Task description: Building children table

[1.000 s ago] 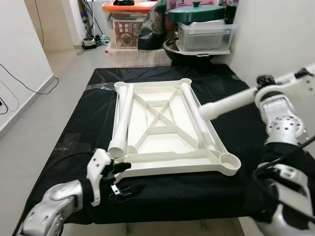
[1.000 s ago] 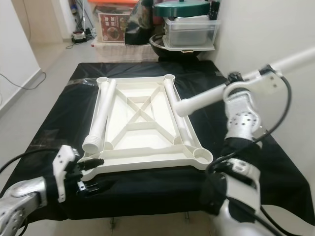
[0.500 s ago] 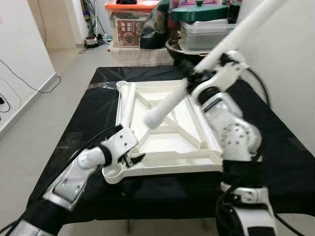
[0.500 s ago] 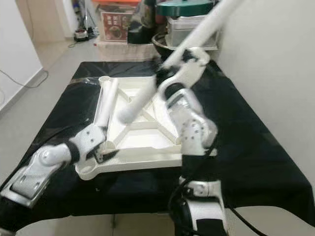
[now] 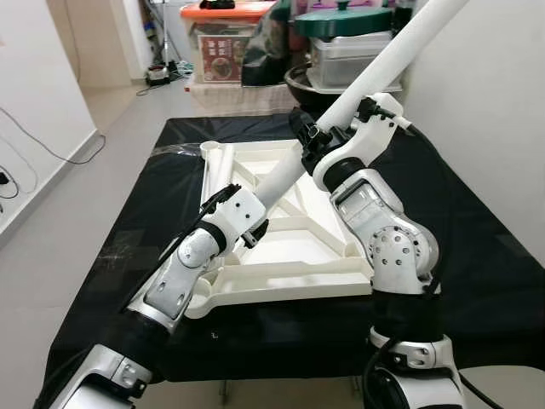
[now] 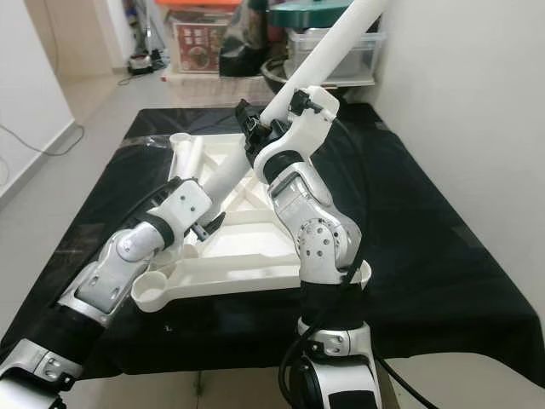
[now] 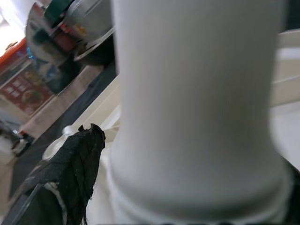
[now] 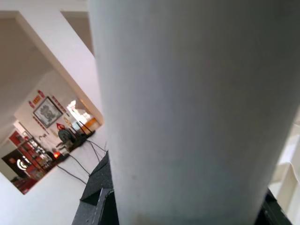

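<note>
Black cloth covers the work surface (image 5: 477, 281), with storage boxes (image 5: 353, 60) stacked behind it against the wall. On that cloth lies the upside-down white tabletop (image 5: 289, 277), and one leg tube (image 5: 217, 166) rests along its left side. The leg I am working with (image 5: 366, 81) is now up off the tabletop, slanting steeply from near the left front corner socket (image 5: 197, 298) up toward the top right of the head views. A second ago it was already held up in my right gripper, off to the right of the frame; the right gripper (image 5: 317, 141) is clamped round its middle. My left gripper (image 5: 247, 226) has come up from the table edge to the leg's lower end. In the left wrist view one black finger (image 7: 77, 159) sits just beside the flared end, but I cannot tell for sure whether it is gripping. I judge the leg is being swung over to seat in that left front socket, so alignment matters next.
</note>
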Motion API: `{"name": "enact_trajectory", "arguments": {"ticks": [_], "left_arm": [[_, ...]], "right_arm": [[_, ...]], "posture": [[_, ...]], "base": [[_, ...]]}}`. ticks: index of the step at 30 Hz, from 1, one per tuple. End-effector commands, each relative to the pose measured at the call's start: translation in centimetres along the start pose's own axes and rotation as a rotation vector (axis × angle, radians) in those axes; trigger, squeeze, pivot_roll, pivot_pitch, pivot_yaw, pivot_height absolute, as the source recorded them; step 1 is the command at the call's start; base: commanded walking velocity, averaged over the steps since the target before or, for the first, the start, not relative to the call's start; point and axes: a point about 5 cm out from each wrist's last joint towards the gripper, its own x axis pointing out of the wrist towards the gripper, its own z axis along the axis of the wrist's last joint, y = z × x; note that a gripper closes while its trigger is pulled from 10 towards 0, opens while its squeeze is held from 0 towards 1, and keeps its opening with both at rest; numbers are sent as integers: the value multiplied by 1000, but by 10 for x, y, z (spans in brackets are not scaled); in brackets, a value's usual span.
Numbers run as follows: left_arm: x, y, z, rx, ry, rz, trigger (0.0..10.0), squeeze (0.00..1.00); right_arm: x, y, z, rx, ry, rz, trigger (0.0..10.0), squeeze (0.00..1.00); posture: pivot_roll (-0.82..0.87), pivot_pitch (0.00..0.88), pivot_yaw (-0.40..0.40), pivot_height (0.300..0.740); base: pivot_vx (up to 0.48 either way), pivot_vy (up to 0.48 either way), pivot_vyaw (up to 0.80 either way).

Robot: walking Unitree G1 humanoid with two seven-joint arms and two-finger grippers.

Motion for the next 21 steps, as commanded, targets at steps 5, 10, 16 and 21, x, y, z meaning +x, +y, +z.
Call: {"name": "enact_trajectory", "arguments": {"ticks": [5,10,16,21], "left_arm": [[-2,-25,-1,-16,-24,-130,10000,0],[0,-19,0,-42,-30,-75,10000,0],[6,-6,1,-92,-30,38,10000,0],[10,5,3,-157,-26,110,10000,0]], "right_arm": [[-1,15,-8,18,33,62,0,0],[-1,15,-9,23,33,63,0,0],[-1,18,-11,31,35,70,0,0],[-2,20,-11,29,35,79,0,0]], "posture": [[-19,0,23,740],[-16,0,20,740],[-19,0,19,740],[-21,0,21,740]], "base": [[0,0,0],[0,0,0],[0,0,0],[0,0,0]]}}
